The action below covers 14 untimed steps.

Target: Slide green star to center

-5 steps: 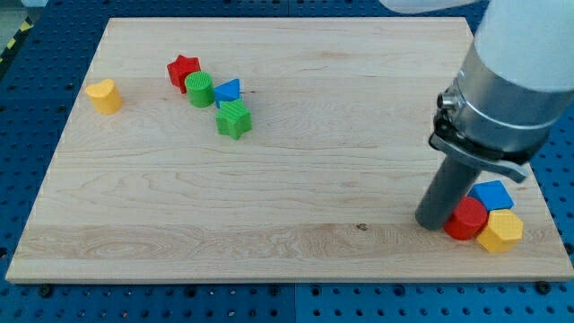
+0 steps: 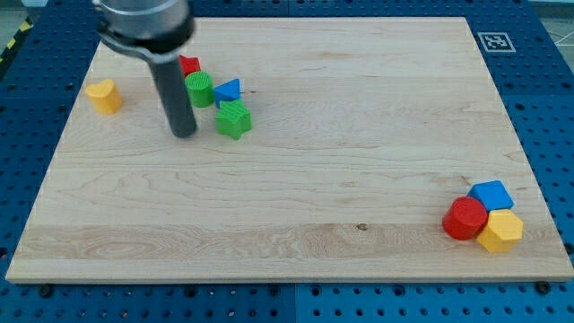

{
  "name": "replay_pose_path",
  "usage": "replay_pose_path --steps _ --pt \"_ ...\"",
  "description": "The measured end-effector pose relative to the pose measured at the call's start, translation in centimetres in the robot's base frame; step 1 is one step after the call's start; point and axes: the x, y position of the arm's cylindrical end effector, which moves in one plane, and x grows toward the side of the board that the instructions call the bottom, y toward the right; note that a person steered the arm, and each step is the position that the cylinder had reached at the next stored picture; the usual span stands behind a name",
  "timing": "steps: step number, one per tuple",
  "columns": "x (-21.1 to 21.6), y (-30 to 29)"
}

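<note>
On the pale wooden surface [image 2: 296, 179], going from the view's left, a yellow plastic block with a rounded, heart-like outline [image 2: 104, 95] lies well to the left of my tip and a little toward the view's top. My tip [image 2: 184, 135], the lower end of the straight dark rod, rests on the wood; there is no claw on this arm, so nothing is clenched or released, and the rod holds nothing. Just above my tip and slightly right, partly hidden behind the rod, sits a red plastic star-shaped block [image 2: 189, 64]. A green ribbed cylinder block [image 2: 200, 90] touches it, up and to the right of my tip. Next to the right, a small blue wedge-like block [image 2: 228, 90] is just beside the cylinder. The green plastic star block [image 2: 234, 118] lies just to the right of my tip, near but apart from it, in the surface's upper-left part.

Far to the right of my tip and toward the view's bottom, three blocks huddle together: a red cylinder block [image 2: 465, 218], a blue flat block [image 2: 491, 194] and a yellow hexagonal block [image 2: 500, 231], touching one another.
</note>
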Motion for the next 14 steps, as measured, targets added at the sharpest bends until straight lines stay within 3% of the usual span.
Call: replay_pose_path --steps 1,3,8,9,10,11,12,14 --pt "-3.0 -2.1" --pt "-2.9 1.9" --pt "2.9 18.3" --pt "-0.6 15.0" --pt "-0.9 9.3" --pt "1.5 7.7" --pt "3.3 8.3" --pt "3.4 15.7"
